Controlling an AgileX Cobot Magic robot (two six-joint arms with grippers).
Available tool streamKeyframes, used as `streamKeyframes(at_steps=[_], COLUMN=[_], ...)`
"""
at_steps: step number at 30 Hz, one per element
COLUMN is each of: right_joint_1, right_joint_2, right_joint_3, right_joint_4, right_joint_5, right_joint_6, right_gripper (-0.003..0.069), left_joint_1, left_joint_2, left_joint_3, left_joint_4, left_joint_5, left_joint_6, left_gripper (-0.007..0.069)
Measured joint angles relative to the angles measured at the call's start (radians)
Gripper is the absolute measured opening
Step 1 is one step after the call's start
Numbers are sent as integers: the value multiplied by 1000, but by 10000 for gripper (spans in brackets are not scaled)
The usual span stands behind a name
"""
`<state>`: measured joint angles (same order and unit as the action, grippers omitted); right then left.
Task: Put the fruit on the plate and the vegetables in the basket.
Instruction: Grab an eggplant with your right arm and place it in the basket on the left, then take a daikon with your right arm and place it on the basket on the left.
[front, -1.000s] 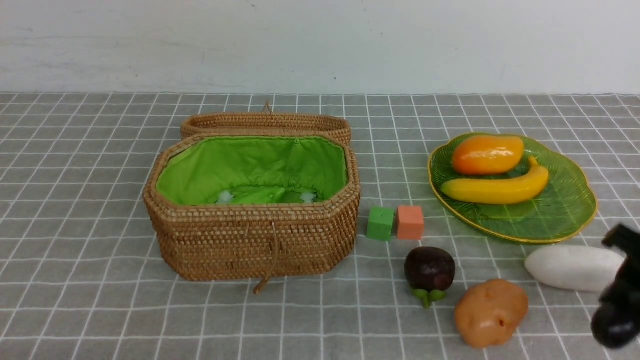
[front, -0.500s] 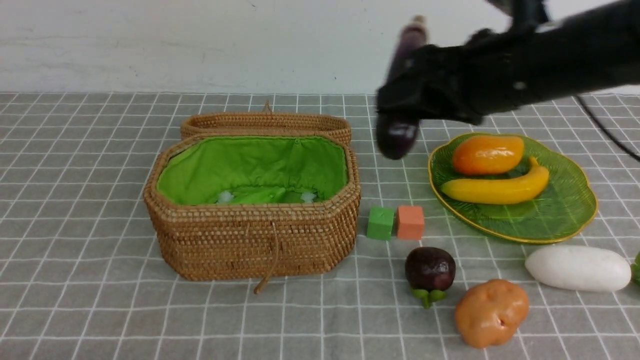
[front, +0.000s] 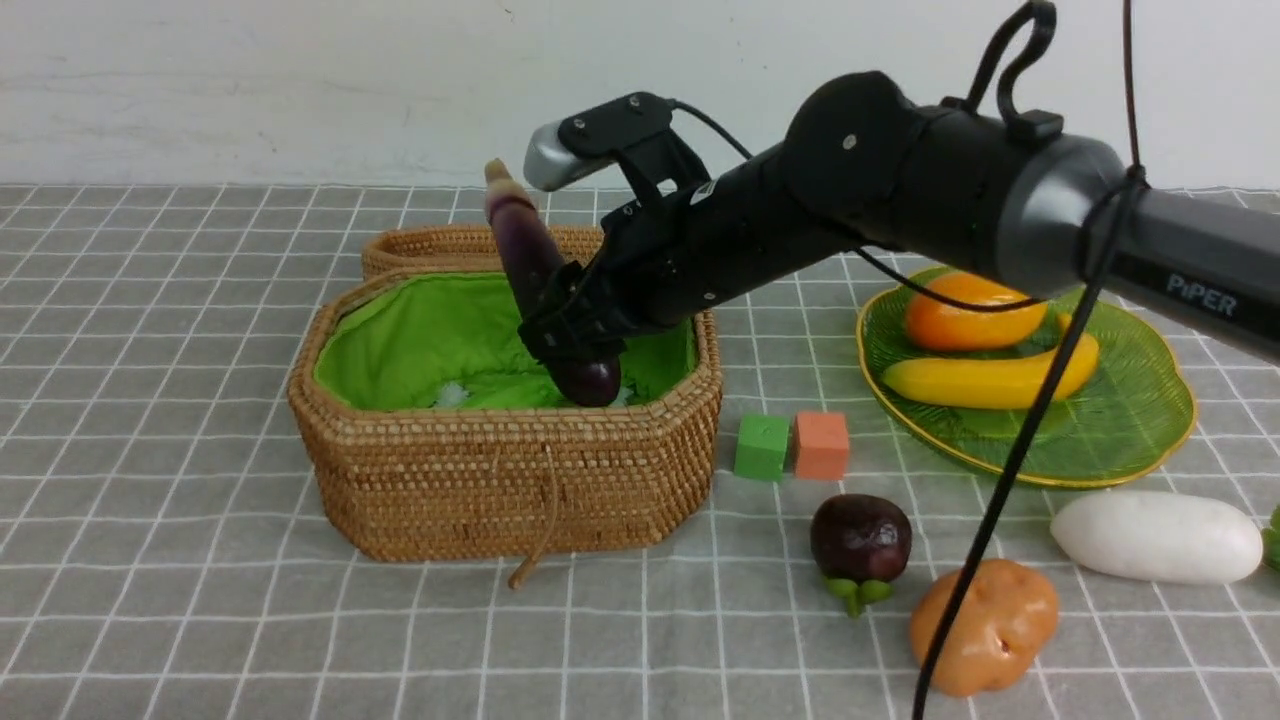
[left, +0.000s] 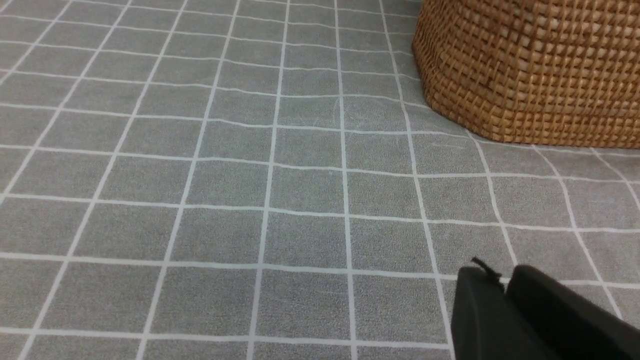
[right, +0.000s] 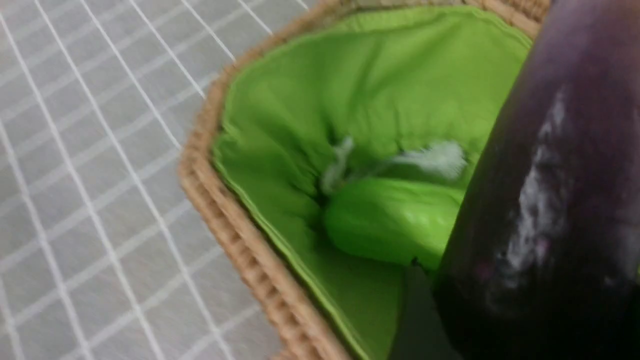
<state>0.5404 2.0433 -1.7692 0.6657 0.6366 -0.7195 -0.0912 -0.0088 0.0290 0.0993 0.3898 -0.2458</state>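
Your right gripper (front: 578, 335) is clamped on the purple eggplant (front: 522, 245) at centre frame in the front view. You're holding it steeply tilted, stem end up and rounded end dipped inside the basket (front: 500, 470); you cannot tell whether it touches the lining. A green gourd (right: 390, 220) lies on the basket's floor. At the right of the frame, the plate (front: 1110, 430) carries the mango (front: 960, 320) and banana (front: 990, 380). Lower right, on the cloth, sit the mangosteen (front: 860, 538), potato (front: 985, 625) and radish (front: 1155, 537), apart from one another. Your left gripper (left: 505, 285) shows at the lower right of its wrist view, fingers drawn narrow with nothing between them.
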Motion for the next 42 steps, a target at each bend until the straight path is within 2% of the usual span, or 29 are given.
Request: streamKeyframes(at_steps=[1,3,5,7,10,16,21,23,24,30,37,42], right_joint_1=[0,0,0,0,0,0,0,0,0,1,56,58], right_joint_2=[0,1,0,-2,-25,-120,-204,-236,-236,-274,-374,-463], right_joint_3=[0,0,-1,-1,-1,-1,-1,-1,-1,8,160,231], right_joint_4=[-22,-46,-51,-54,-71,-147,-222,-280,-285,-465,-523,-585], right_joint_5=[1,11,31,65,76,107,168,222,225,439,507,509], right_joint_6=[0,16,26,54,121,210,351,493,503,775,842,922], right_gripper=[402,450,507,621,676,653,581,554,553,541,540,540], left_joint_1=[0,0,0,0,0,0,0,0,0,0,0,0], left_joint_2=[0,0,0,0,0,0,0,0,0,0,0,0], left_joint_3=[0,0,0,0,0,0,0,0,0,0,0,0], left_joint_4=[0,0,0,0,0,0,0,0,0,0,0,0], left_joint_5=[0,0,0,0,0,0,0,0,0,0,0,0], left_joint_6=[0,0,0,0,0,0,0,0,0,0,0,0], left_gripper=[74,74,74,74,74,74,74,74,74,74,74,74])
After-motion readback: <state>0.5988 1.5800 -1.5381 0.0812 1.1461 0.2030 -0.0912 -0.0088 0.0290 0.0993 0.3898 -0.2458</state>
